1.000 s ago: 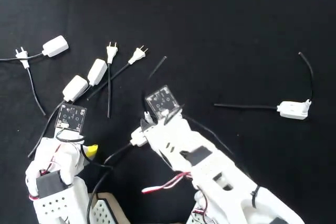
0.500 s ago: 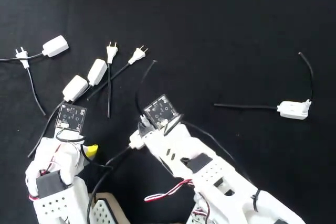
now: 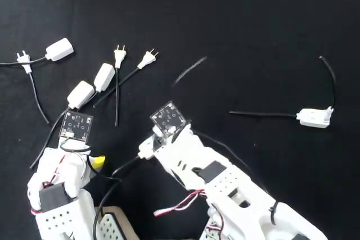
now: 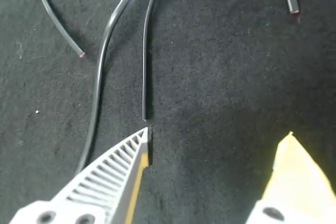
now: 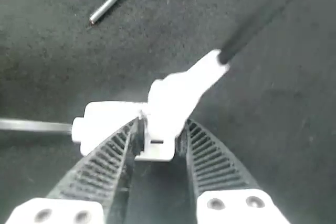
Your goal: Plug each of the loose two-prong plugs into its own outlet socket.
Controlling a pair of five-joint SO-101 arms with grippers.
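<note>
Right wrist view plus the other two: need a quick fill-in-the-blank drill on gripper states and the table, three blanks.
1. The right gripper is ____ around a white plug.
2. The left gripper is ____, holding nothing above the table.
3. The cloth covering the table is ____.
Missing words: part open; open; black.

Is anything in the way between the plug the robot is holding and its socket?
No, nothing visible. The right gripper is part open around the plug, and the socket lies right against it, with no cable or other thing between them.
</note>
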